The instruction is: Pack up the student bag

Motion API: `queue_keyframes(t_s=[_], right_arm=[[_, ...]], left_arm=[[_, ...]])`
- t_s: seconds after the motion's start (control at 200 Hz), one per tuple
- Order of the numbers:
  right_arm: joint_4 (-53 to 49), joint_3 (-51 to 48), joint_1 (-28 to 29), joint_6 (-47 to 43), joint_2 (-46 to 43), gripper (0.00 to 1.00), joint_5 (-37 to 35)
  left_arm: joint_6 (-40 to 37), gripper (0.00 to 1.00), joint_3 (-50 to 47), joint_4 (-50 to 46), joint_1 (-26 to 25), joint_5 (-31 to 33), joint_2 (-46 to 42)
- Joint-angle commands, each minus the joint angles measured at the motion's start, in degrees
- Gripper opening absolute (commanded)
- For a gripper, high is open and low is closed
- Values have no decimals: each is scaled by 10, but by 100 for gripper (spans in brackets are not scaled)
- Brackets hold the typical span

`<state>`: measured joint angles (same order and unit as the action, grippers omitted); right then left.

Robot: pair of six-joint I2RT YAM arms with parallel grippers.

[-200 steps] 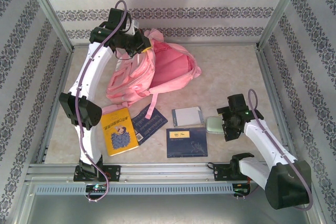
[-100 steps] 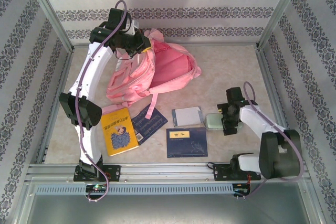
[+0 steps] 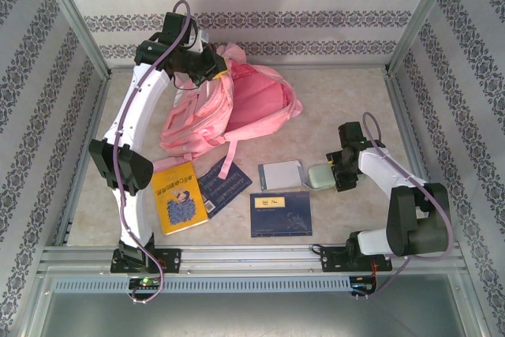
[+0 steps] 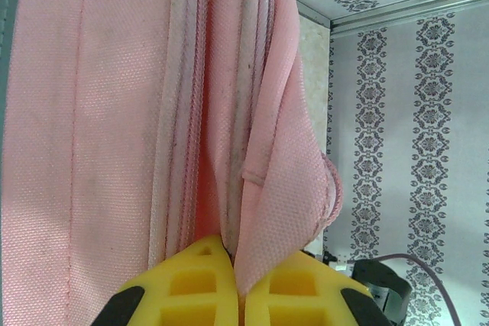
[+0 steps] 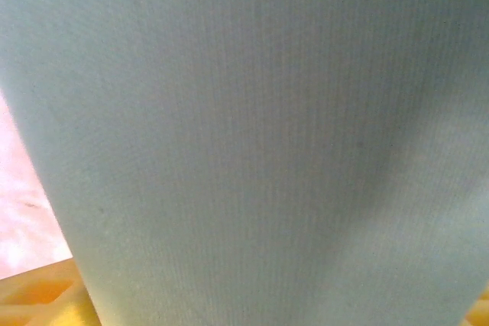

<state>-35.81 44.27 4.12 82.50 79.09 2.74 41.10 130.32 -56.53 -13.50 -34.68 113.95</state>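
Top view: the left claw (image 3: 207,69) sat on the upper rim of the student bag (image 3: 252,104). The pink bag spread out from the claw toward the arm bases and to the right across the table (image 3: 347,108), with its main compartment gaping. The wrist hid the jaws here.

The right claw (image 3: 333,174) was pressed against the right end of a pale green pouch (image 3: 319,177), and its fingers were lost under the wrist body. Just past the pouch, on its side away from the claw, lay a grey square notebook (image 3: 282,174). A dark blue book (image 3: 280,213) lay nearer the bases. Farther left, a dark blue booklet (image 3: 223,185) had a pink strap (image 3: 229,155) crossing it. Its left edge met a yellow book (image 3: 175,196), whose top corner was covered by the left arm.

Left wrist view: the yellow fingers (image 4: 199,272) were drawn together, pinching a fold of the bag's pink fabric. A zip seam ran straight away from them. The rest of the bag was cut off by the frame.

Right wrist view: the pouch's ribbed, blurred green fabric lay between the fingers (image 5: 30,299), of which only yellow slivers showed at the bottom corners. I could not tell whether they were clamping the pouch or merely flanking it.
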Motion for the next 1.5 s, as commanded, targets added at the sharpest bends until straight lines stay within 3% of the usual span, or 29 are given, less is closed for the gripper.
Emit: queue_keyframes(t_s=[0.0, 0.185, 0.595, 0.999, 1.324, 1.494], right_arm=[[-31, 41, 1, -22, -26, 73, -23], [-60, 106, 14, -53, -50, 72, -47], [-11, 260, 60, -166, -47, 65, -32], [12, 477, 129, -304, 69, 64, 33], [9, 575, 183, -300, 192, 64, 37], [31, 523, 191, -243, 192, 64, 7]], left_arm=[[13, 0, 13, 60, 1, -28, -23], [17, 0, 13, 66, -3, -31, -23], [26, 0, 14, 84, -17, -52, -20], [37, 0, 14, 115, -56, -86, -7], [38, 0, 16, 135, -82, -104, -7], [32, 0, 20, 132, -81, -97, -17]])
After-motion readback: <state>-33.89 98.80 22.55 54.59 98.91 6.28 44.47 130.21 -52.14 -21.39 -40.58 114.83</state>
